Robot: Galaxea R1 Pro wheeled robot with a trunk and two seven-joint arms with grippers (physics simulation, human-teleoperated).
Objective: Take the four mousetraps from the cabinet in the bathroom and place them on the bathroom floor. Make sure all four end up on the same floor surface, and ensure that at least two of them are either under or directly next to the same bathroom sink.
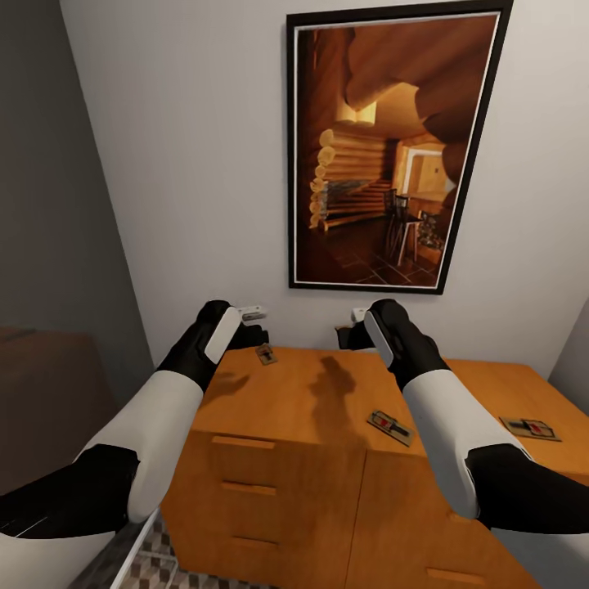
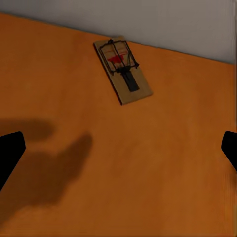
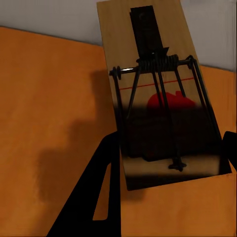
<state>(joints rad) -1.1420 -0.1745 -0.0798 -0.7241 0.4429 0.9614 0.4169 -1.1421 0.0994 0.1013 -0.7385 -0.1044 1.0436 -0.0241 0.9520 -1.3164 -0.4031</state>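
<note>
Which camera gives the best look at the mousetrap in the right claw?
The right wrist view: the held mousetrap shows close up, its wire and red mark plain. In the head view the right claw hides it. The left wrist view shows a different trap.

Left arm: reaches forward, white forearm, black wrist raised over the far left.
Left gripper (image 1: pixel 255 325): fingers (image 2: pixel 11 150) spread wide apart, nothing between them.
Right arm: extends forward on the right, matching height.
Right gripper (image 1: pixel 350 327): clamped on a mousetrap (image 3: pixel 158 94), lifted.
</note>
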